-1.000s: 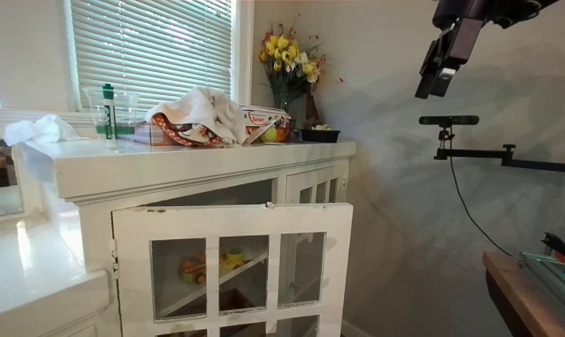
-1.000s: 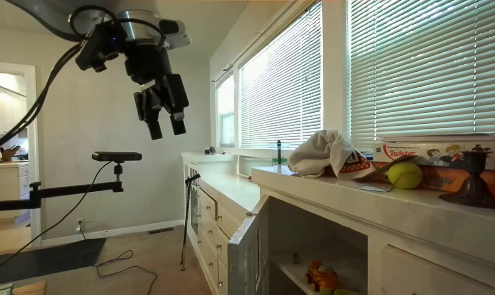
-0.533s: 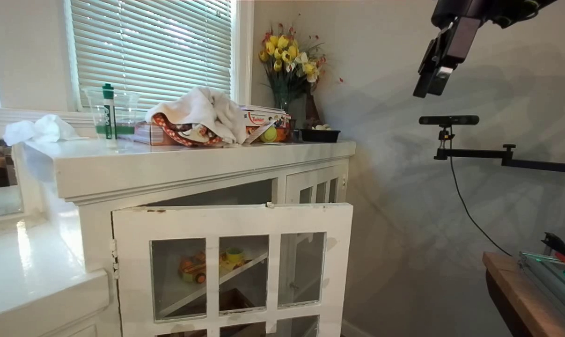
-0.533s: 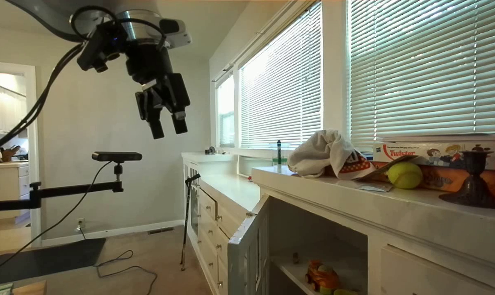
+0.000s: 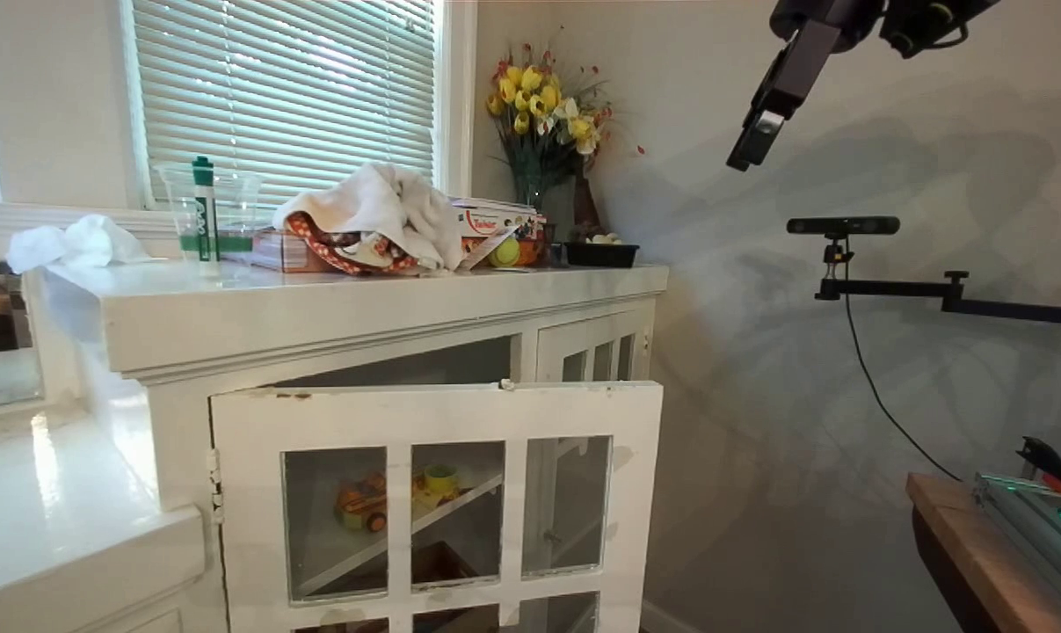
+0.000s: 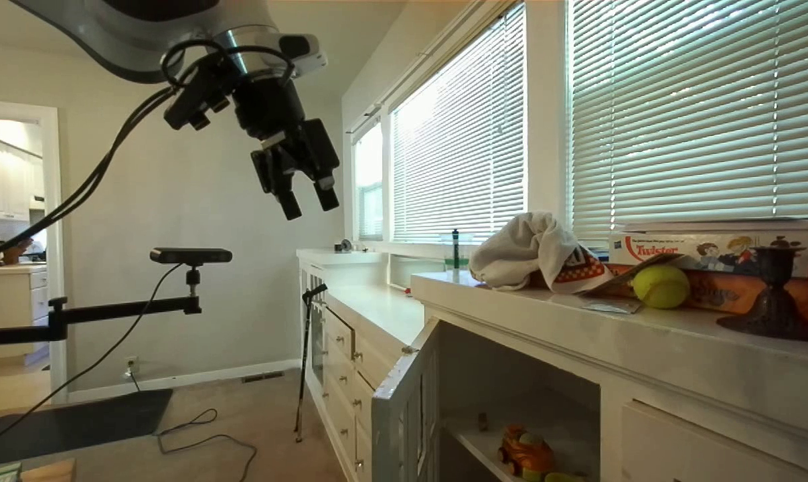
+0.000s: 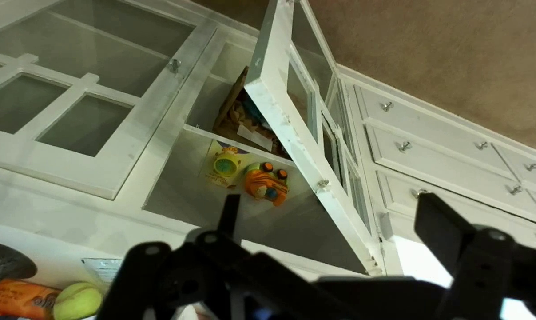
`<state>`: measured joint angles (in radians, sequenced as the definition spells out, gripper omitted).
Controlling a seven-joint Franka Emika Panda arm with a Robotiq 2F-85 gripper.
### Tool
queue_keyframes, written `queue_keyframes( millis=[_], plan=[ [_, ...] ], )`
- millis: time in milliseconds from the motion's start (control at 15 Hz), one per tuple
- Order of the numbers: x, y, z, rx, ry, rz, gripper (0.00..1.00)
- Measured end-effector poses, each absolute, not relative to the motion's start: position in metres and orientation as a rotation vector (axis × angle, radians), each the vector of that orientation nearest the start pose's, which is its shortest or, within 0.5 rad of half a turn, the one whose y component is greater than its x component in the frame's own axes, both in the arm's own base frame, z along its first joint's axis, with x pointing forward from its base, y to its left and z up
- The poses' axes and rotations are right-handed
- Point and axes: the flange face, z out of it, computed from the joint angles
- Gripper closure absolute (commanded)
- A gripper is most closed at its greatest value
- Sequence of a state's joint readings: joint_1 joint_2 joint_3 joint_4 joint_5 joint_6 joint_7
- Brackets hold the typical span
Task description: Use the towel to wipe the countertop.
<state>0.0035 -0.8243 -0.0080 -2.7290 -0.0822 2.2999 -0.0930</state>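
The claw point(image 6: 311, 205) hangs tilted, tips downward, higher than the countertop point(image 5: 381, 301), w/ its fingers point(image 6: 327, 197) spread well apart & a gap btwn them. The white towel point(image 6: 521, 251) sits bunched on that countertop, lower than the claw & well away from it in both exterior views; orange patterned cloth point(image 5: 345, 253) shows at its edge, can't tell if same piece. In an exterior view, a tennis ball point(image 6: 661, 286), Twister box point(image 6: 685, 249) & dark candlestick point(image 6: 772, 301) are also lower than the claw, farther R of it than the towel. In an exterior view, a green-capped marker point(image 5: 204, 215) stands upright by a clear tub point(image 5: 242, 239), lower & farther L of the claw than the towel; yellow flowers point(image 5: 530, 92) & a black tray point(image 5: 600, 256) show btwn towel & claw. A small black camera point(image 5: 842, 226) is lower than the claw in both exterior views. Wrist view: past the claw's fingers, a white cab. door point(image 7: 312, 173) stands open, w/ an orange toy car point(image 7: 266, 183) beside a yellow-green toy point(image 7: 226, 165) on the shelf point(image 7: 188, 173); white drawers point(image 7: 436, 146) show past the finger on the R; tennis ball is off L of the fingers.
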Motion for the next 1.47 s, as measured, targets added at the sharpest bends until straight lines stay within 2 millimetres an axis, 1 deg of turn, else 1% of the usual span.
queue_keyframes(
  millis=[267, 533, 733, 933, 1133, 1467],
  plan=[
    [0.367, -0.010, 0.505, -3.136, -0.123, -0.723, 0.00],
    [0.404, -0.024, 0.517, -3.126, -0.032, -0.787, 0.00],
    [0.433, -0.028, 0.523, -3.124, 0.024, -0.805, 0.00],
    [0.466, -0.025, 0.534, -3.117, 0.065, -0.822, 0.00],
    [0.497, -0.017, 0.543, -3.112, 0.085, -0.844, 0.00],
    [0.548, -0.007, 0.552, -3.114, 0.126, -0.878, 0.00]
  ],
)
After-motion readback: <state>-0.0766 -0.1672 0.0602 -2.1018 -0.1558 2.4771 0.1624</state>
